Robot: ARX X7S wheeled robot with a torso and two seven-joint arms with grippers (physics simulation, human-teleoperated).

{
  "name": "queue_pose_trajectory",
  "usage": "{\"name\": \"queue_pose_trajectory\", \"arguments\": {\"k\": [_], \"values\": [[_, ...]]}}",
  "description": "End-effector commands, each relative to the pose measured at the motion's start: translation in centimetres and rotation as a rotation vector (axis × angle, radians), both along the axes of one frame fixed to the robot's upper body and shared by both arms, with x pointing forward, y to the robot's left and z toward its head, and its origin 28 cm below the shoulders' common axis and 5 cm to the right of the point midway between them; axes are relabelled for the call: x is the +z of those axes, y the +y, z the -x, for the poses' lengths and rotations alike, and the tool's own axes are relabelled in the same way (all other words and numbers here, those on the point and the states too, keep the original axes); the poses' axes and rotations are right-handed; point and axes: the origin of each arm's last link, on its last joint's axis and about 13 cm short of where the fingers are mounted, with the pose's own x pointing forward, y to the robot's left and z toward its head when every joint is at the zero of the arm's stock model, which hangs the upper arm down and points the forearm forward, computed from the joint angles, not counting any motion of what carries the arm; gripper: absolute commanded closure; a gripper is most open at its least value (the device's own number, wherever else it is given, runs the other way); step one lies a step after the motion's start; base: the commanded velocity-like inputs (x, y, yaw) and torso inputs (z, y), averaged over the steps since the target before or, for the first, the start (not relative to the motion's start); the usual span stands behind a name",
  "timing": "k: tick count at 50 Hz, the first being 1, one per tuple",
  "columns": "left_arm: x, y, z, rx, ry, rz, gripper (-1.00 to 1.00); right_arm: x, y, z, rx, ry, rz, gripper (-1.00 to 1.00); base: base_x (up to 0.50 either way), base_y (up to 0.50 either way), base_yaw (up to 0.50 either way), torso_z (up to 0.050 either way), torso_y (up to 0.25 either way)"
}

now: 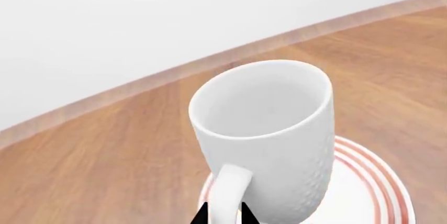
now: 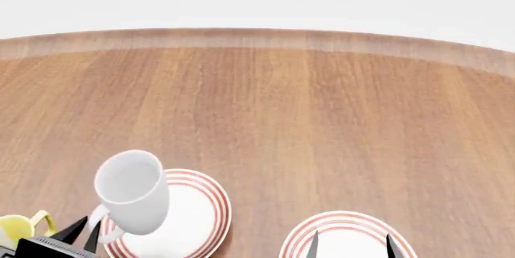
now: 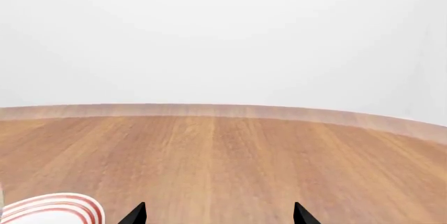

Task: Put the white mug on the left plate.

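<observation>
The white mug (image 2: 132, 191) is tall and plain, and leans over the left side of the left plate (image 2: 197, 219), a white plate with red rings. My left gripper (image 2: 81, 232) is shut on the mug's loop handle (image 1: 227, 190). In the left wrist view the mug (image 1: 269, 130) fills the middle, with the plate (image 1: 373, 187) under its base and my fingertips either side of the handle at my gripper (image 1: 223, 214). I cannot tell whether the base touches the plate. My right gripper (image 2: 351, 247) is open and empty over the right plate.
The right plate (image 2: 346, 225), also red-ringed, lies at the near right. A small white mug with yellow inside (image 2: 16, 229) stands at the near left edge. The wooden table (image 2: 306, 113) ends at a curved far rim. A plate rim (image 3: 52, 208) shows beside my right gripper (image 3: 218, 214).
</observation>
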Motion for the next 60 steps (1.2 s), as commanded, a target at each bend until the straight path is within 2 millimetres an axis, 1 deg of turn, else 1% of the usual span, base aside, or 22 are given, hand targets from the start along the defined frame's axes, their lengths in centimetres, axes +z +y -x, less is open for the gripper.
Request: {"name": "queue_pose_trajectory", "arguments": {"k": [1, 17, 21, 33, 41, 49, 60], "values": [[-0.4, -0.5, -0.7, -0.005, 0.002, 0.017, 1.0, -0.1, 0.0, 0.0, 0.001, 0.001, -0.004, -1.0, 0.0, 0.0, 0.0, 0.0, 0.0], [-0.7, -1.2, -1.5, -0.007, 0.012, 0.03, 1.0, -0.2, -0.1, 0.1, -0.003, 0.002, -0.007, -1.0, 0.0, 0.0, 0.0, 0.0, 0.001], [-1.1, -1.4, -1.6, -0.01, 0.021, 0.035, 1.0, 0.0, -0.2, 0.1, -0.004, 0.0, -0.005, -1.0, 0.0, 0.0, 0.0, 0.0, 0.0], [-1.2, -1.6, -2.0, -0.01, 0.025, 0.028, 1.0, 0.0, -0.1, 0.1, -0.003, -0.002, -0.002, -1.0, 0.0, 0.0, 0.0, 0.0, 0.0], [-1.7, -1.6, -2.4, -0.003, 0.034, 0.03, 1.0, -0.1, -0.1, 0.1, -0.005, 0.0, -0.003, -1.0, 0.0, 0.0, 0.0, 0.0, 0.0], [-1.7, -1.7, -2.5, -0.001, 0.035, 0.033, 1.0, -0.2, -0.1, 0.1, -0.002, 0.002, -0.005, -1.0, 0.0, 0.0, 0.0, 0.0, 0.001], [-2.3, -1.8, -3.0, 0.007, 0.046, 0.034, 1.0, -0.2, -0.1, 0.2, -0.004, 0.0, -0.008, -1.0, 0.0, 0.0, 0.0, 0.0, 0.0]]}}
